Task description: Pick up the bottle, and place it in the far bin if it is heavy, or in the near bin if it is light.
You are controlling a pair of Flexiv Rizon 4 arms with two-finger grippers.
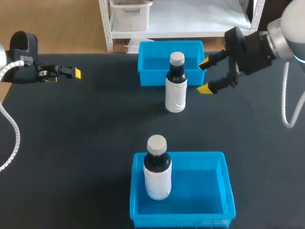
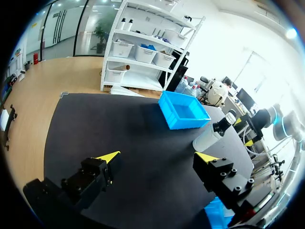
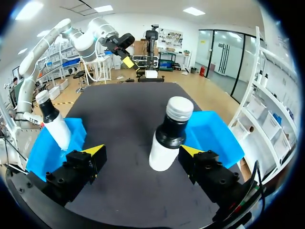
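A white bottle with a dark neck and grey cap stands upright on the black table, just in front of the far blue bin. My right gripper hangs open close to its right side. In the right wrist view the bottle stands just ahead of the open right gripper, nearer one finger, and neither finger touches it. My left gripper is at the table's far left, open and empty, well away from the bottle.
A second, similar bottle stands upright in the left part of the near blue bin. The far bin holds nothing that I can see. Bare black tabletop lies between the bins and to the left.
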